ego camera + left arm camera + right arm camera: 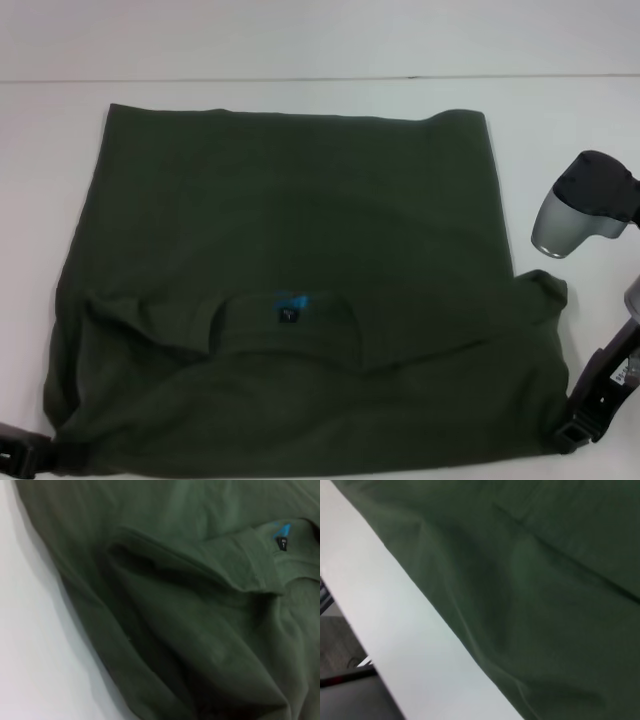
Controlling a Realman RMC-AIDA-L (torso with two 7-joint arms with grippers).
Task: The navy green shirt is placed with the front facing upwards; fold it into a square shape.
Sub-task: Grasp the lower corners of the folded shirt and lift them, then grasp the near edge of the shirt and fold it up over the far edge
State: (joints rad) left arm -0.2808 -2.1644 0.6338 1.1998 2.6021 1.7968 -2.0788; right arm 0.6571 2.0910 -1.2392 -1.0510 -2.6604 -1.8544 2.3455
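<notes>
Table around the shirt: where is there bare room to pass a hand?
Bare table shows beyond the navy green shirt's far edge and along its right and left sides. The near corners are crowded: left gripper and right gripper sit there.

A: What does the right gripper [578, 432] look like?
B: Black angular plastic; up the arm from it a black link with a pale label, then a silver-grey rounded housing capped in black.
A: The left gripper [18, 450]?
B: Black, ridged

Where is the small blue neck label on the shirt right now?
In the head view the blue neck label sits inside the collar of the navy green shirt, near the middle of its near half, on the white table.
</notes>
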